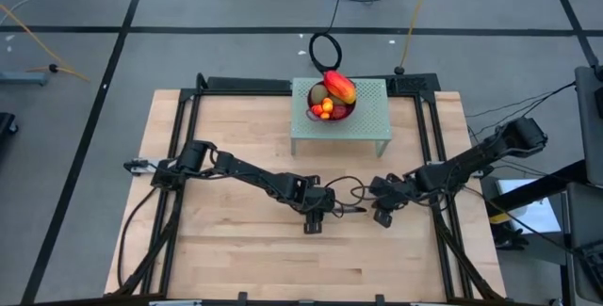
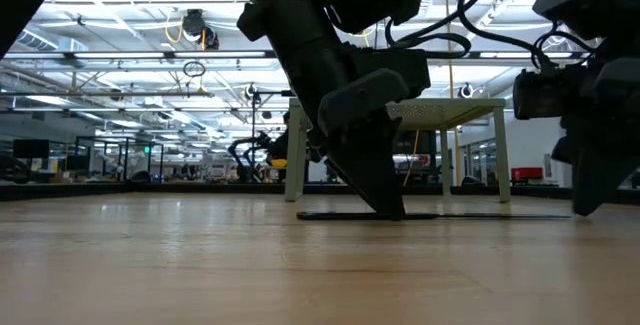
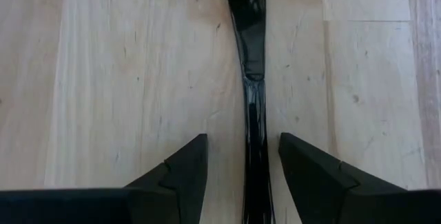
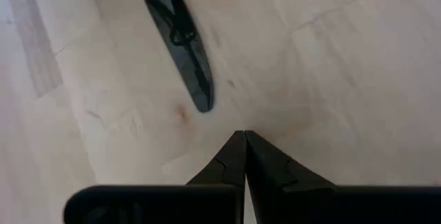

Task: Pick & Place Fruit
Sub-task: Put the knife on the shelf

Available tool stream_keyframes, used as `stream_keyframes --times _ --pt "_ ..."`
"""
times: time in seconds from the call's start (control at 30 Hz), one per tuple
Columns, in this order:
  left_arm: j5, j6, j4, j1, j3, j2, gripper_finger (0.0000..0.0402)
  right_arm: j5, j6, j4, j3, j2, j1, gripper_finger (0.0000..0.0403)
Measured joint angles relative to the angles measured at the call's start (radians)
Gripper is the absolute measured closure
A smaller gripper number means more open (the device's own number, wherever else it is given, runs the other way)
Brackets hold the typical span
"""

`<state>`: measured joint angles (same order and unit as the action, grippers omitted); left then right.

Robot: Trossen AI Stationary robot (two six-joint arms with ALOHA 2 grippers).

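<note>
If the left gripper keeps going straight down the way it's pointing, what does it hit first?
The knife. The left gripper points down at the table with its jaws open either side of the knife's dark length, so it would likely straddle it, then reach the wood.

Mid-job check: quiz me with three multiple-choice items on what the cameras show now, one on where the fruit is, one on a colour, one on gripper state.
1. Where is the fruit?
A. Scattered on the wooden tabletop
B. In the bowl on the small green stand
C. Held in the right gripper

2. What colour is the knife lying on the table?
A. Black
B. White
C. Yellow

3. How does the left gripper stand?
A. Shut tight with nothing between its fingers
B. Lifted high above the stand
C. Open, with a finger on either side of the knife

Answers:
1 B: the fruit sits piled in the bowl on the green stand at the table's far edge.
2 A: the knife shows glossy black against the wood.
3 C: the left gripper is low over the table with gaps between its fingers and the knife; the right gripper beside it is shut.
</note>
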<state>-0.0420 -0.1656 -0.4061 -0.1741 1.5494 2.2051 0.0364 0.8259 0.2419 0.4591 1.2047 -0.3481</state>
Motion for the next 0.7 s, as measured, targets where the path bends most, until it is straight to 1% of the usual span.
stream_keyframes --times 0.07,0.27,0.37,0.7 --pt "-0.001 0.0 0.0 0.0 0.0 0.0 0.0218 0.0 0.0 -0.013 0.0 0.007 0.002 0.0403" --pt "-0.002 -0.019 -0.001 0.0 0.0 0.001 0.0218 -0.011 -0.006 -0.139 0.002 0.092 0.019 0.0403" --pt "-0.003 -0.02 -0.003 0.0 0.0 0.001 0.0218 -0.01 -0.004 -0.168 0.004 0.123 0.022 0.0403" --pt "-0.009 -0.015 -0.002 0.0 0.0 0.009 0.0223 -0.013 -0.015 -0.258 0.002 0.138 0.021 0.0403"
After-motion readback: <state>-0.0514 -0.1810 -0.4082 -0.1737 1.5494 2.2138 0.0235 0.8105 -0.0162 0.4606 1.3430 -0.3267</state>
